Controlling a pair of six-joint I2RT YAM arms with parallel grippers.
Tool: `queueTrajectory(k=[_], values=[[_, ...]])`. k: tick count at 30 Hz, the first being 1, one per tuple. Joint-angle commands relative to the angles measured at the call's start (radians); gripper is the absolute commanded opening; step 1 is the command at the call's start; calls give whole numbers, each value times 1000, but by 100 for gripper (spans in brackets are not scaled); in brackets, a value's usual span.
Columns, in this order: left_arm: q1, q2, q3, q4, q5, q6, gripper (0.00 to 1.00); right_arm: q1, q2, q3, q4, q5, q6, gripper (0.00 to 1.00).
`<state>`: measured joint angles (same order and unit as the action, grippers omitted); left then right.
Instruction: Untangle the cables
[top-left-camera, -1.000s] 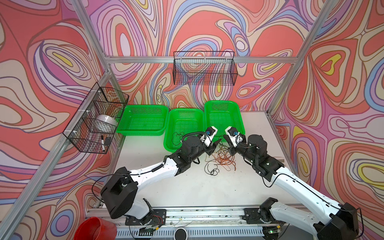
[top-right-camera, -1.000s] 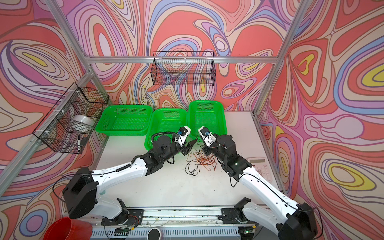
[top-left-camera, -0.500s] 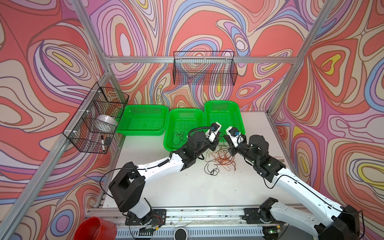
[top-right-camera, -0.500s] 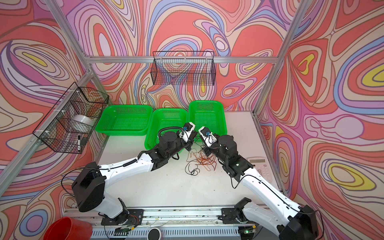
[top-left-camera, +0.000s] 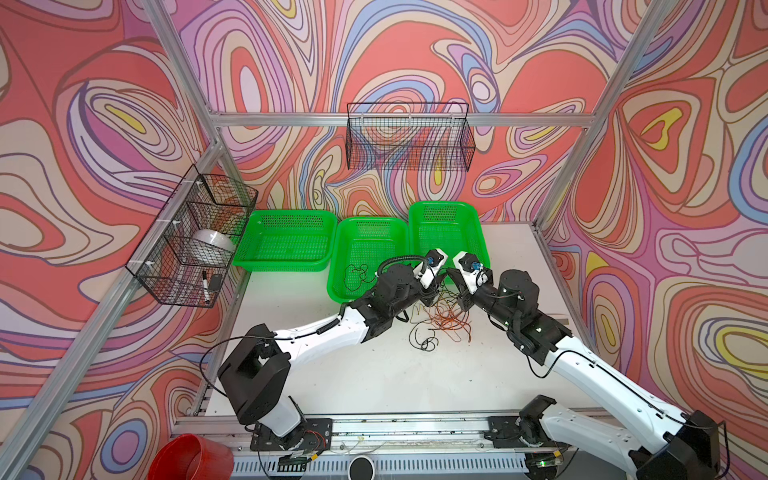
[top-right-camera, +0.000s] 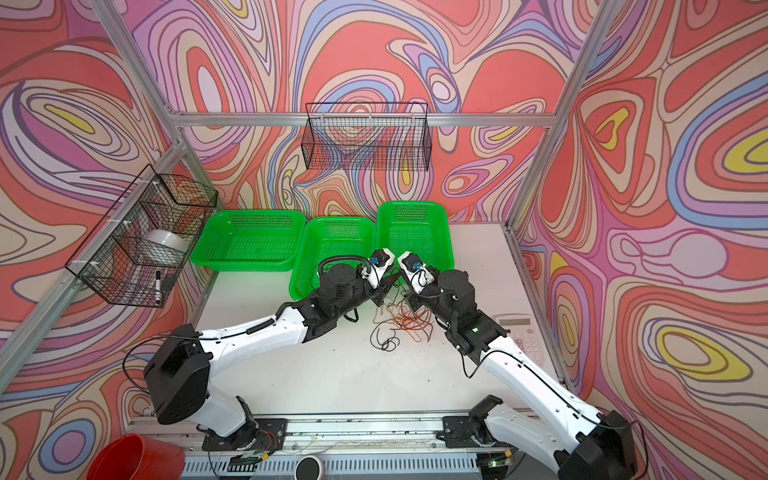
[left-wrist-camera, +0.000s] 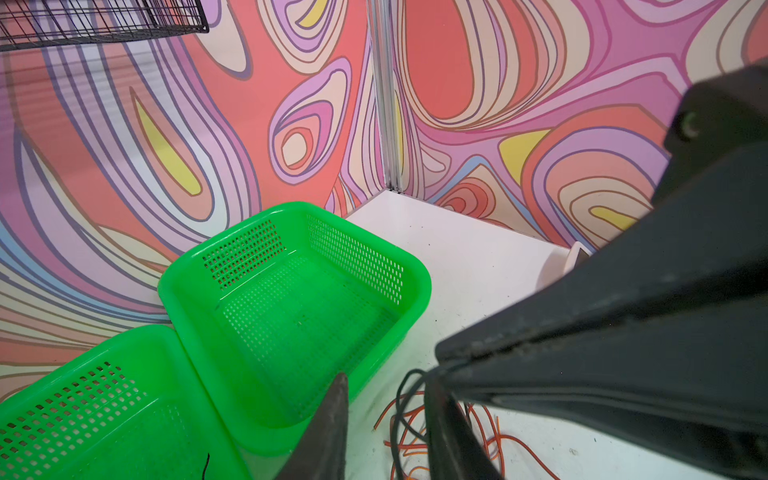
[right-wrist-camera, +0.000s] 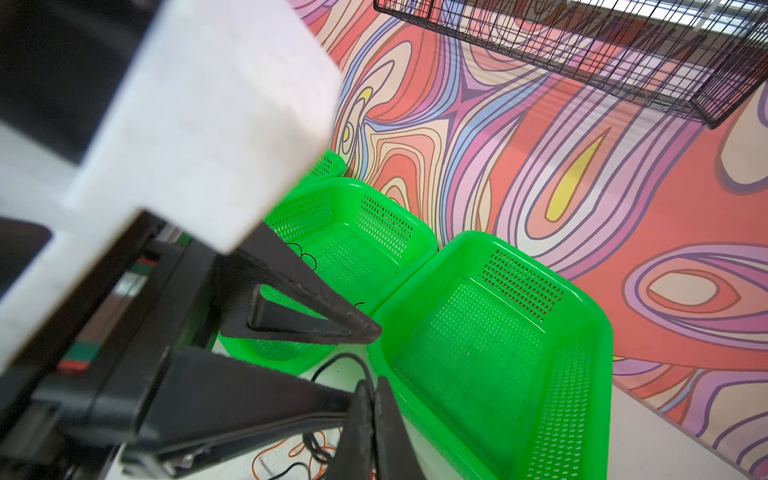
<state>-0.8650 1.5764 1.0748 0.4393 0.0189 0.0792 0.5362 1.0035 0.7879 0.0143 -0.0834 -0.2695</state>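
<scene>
Middle green basket (top-left-camera: 336, 270) holding black wire (top-left-camera: 355, 274), cables (top-left-camera: 446, 318) tangled on table (top-left-camera: 374, 374) beside, left gripper (left-wrist-camera: 386, 399) parted, right gripper (right-wrist-camera: 372, 386) pinching cables

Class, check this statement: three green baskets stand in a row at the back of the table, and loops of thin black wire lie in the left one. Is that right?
No. The loops of thin black wire lie in the middle green basket, not the left green basket, as a top view shows. The rest stands.
</scene>
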Motion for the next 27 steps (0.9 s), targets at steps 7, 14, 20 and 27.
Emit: queueTrajectory(k=[7, 14, 20, 27], values=[[-8, -17, 38, 5, 85, 17, 0, -1, -22, -52, 56, 61, 22, 11], [-9, -73, 24, -25, 242, 19, 0, -1, 21, -92, 184, 84, 47, 34], [-9, -101, 9, -87, 300, 18, 0, -2, 9, -134, 313, 218, 92, 35], [-9, -195, -69, -177, 219, 50, 0, -12, -22, -115, 244, 431, 1, 33]])
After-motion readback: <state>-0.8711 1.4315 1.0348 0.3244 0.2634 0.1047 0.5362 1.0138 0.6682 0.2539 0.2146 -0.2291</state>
